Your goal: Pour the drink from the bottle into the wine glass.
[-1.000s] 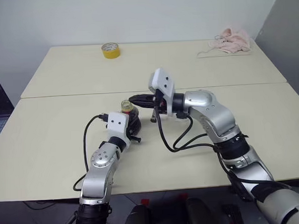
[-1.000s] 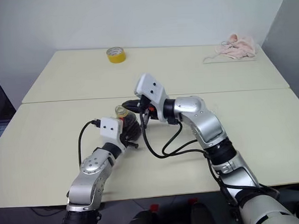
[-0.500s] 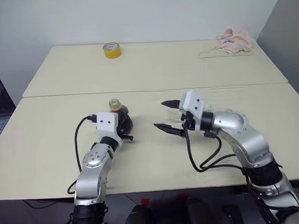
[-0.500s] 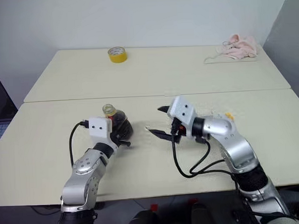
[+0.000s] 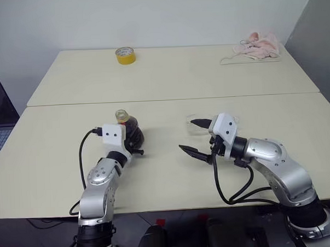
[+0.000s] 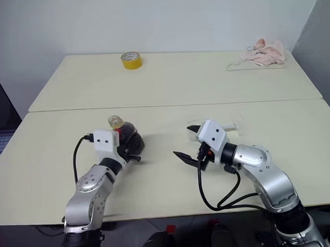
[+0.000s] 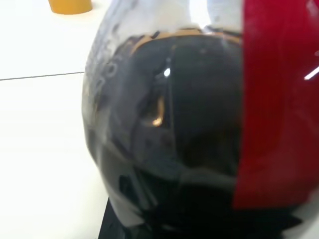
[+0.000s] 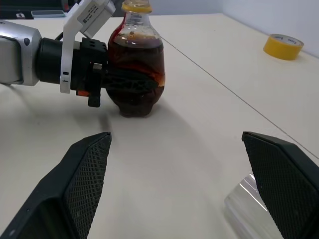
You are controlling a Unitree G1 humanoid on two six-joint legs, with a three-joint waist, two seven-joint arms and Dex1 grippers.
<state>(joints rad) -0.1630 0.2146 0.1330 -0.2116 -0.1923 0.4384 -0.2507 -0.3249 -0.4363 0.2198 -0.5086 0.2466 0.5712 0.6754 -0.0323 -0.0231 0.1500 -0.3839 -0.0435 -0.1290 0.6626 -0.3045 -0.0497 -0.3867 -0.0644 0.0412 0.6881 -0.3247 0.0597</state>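
Bottle [image 8: 135,64] stands upright on the surface [image 5: 163,74], pinched at its round belly by the left gripper [image 8: 124,82]. Judged mostly full of drink [image 7: 169,139], so weighty; thin plastic likely yields, so the belly hold seems sound. Wine glass [image 6: 211,127] lies tipped beside the right gripper [image 6: 189,145], whose jaws are spread and empty; fragile, probably best taken at the stem. The right wrist view shows the neck without a cap; head views cannot confirm this.
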